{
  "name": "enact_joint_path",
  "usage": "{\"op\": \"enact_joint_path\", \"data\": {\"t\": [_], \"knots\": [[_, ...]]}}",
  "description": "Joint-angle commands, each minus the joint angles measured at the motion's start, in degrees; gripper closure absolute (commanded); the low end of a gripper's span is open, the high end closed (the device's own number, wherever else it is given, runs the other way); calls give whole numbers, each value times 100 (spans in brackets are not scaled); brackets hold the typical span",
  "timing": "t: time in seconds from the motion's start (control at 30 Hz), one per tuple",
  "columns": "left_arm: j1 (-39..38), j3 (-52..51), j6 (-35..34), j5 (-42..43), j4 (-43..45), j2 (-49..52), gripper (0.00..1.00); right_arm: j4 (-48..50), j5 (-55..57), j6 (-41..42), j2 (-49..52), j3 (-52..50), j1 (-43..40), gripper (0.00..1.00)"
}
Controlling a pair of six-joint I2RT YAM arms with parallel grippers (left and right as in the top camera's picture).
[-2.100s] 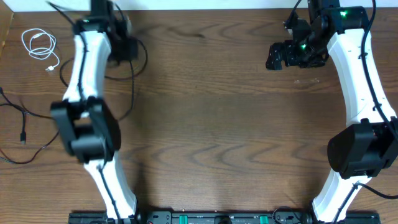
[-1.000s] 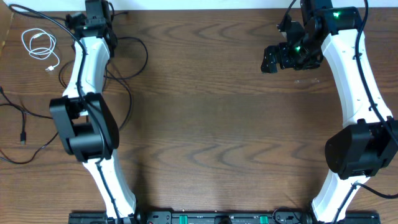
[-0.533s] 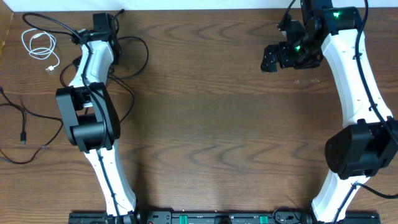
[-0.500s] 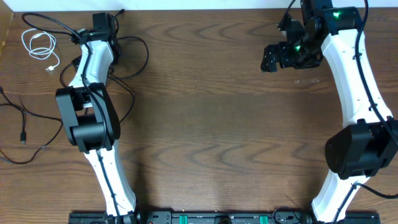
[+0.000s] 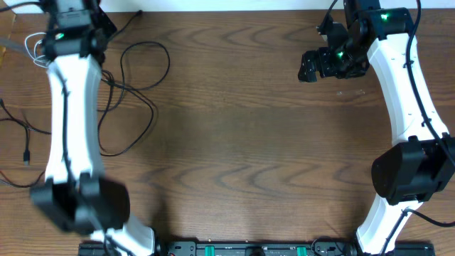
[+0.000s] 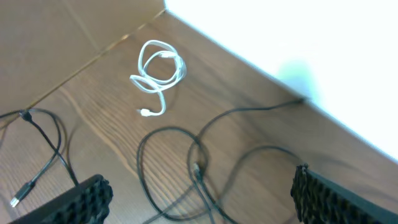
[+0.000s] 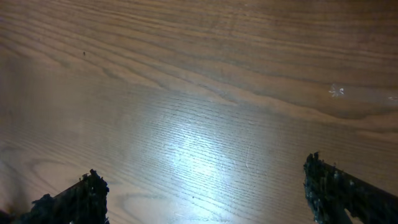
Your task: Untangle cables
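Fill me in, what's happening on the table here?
The left gripper, jaws open and empty, hovers over the far left corner. There the white cable lies coiled by itself; the long black cable sprawls in loops, the shorter black cable beside it. The right gripper hangs open over the table.

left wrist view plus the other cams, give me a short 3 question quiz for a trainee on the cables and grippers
1. True or false: the white cable lies tangled with the long black cable.
2. What shows between the fingers of the right gripper? A. a plug B. bare table C. the white cable
3. Fill in: in the left wrist view, the left gripper is ___ (open or shut).
Key: 1 false, the two lie apart; 2 B; 3 open.
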Motion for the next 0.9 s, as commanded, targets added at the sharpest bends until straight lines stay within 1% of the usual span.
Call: {"op": "enact_joint_path", "data": {"t": [0.0,0.17,0.3,0.5,0.63,0.87], "knots": [[-13,22,234,820,-280,-625,5,-2,-57,107,-39,-42,55,1],[-13,22,234,955,-1143,-1537,5,24,-52,96,-136,-33,46,2],[-13,22,236,1274,-1762,-2013,5,155,-11,74,-415,-33,33,2],[-13,22,234,1351,-2658,-2345,5,232,754,74,-1178,-33,33,1],[-11,22,234,1351,-2844,-2332,5,173,892,74,-1635,-33,13,1],[-11,22,234,1351,-2846,-2312,5,-81,1228,74,-2297,-33,11,1]]}}
